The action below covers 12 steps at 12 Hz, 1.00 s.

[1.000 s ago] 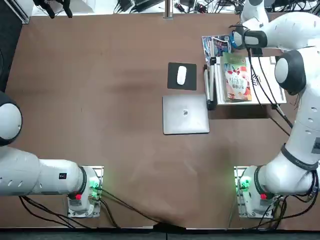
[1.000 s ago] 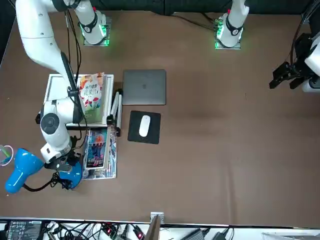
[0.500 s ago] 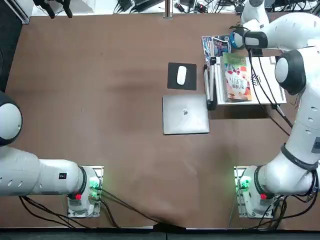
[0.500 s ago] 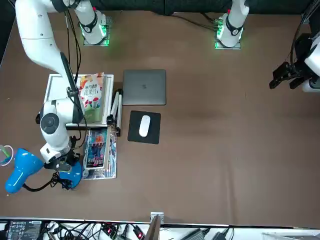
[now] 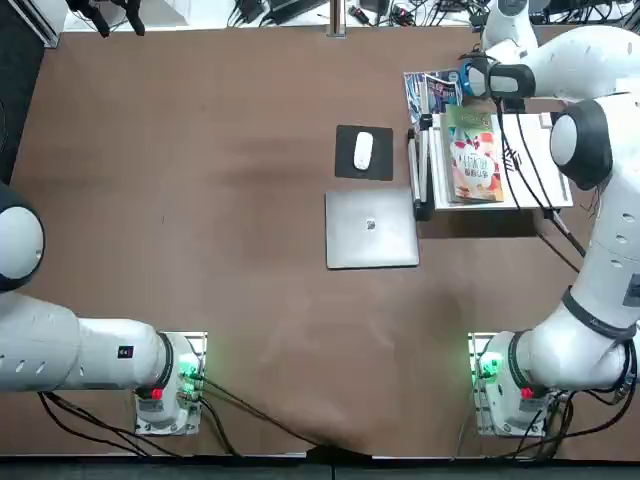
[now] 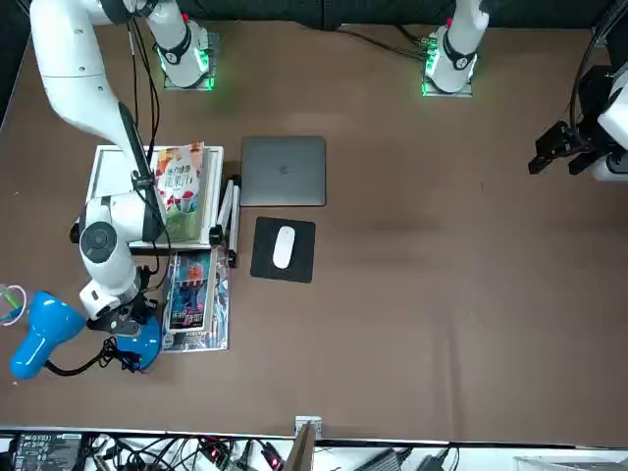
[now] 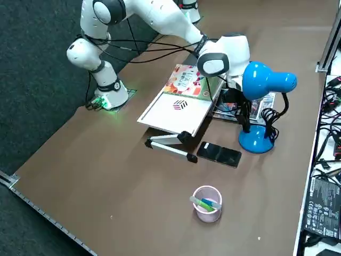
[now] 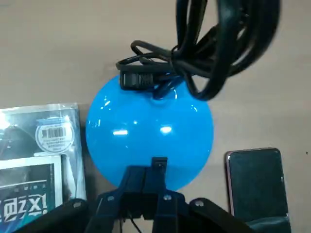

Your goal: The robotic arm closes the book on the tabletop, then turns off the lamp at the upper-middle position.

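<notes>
From far away, I am keeping my right claw (image 8: pixel 159 170) pinched together by the blue lamp (image 8: pixel 146 131), whose round foot is sitting under its tips, with the middle lying just past them.

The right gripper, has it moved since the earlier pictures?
No, the right gripper sits in the same spot beside the lamp's blue base in the front view.
</notes>
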Tool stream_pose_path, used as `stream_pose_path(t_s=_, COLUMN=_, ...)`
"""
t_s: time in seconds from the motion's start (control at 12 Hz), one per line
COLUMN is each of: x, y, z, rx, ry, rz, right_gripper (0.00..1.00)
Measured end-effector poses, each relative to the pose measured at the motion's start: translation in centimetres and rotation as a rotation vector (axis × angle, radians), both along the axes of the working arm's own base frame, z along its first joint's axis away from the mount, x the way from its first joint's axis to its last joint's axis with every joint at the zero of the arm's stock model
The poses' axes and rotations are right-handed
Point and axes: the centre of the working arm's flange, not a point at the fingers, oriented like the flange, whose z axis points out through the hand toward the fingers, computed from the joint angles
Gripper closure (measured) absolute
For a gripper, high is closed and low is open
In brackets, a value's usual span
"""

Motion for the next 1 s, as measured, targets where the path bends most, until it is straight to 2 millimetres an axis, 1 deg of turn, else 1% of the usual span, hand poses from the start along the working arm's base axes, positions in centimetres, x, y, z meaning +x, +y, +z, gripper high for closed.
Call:
stream_pose_path(t_s=0.25, x=-0.01, y=-0.30, z=-0.02, rx=0.000, ry=0.000, rz=-0.004, right_gripper=0.99)
stream_pose_path(t_s=1.0, x=-0.36, y=-0.17, z=-0.33, rx=0.001, ry=0.010, rz=-0.005, right_gripper=0.99)
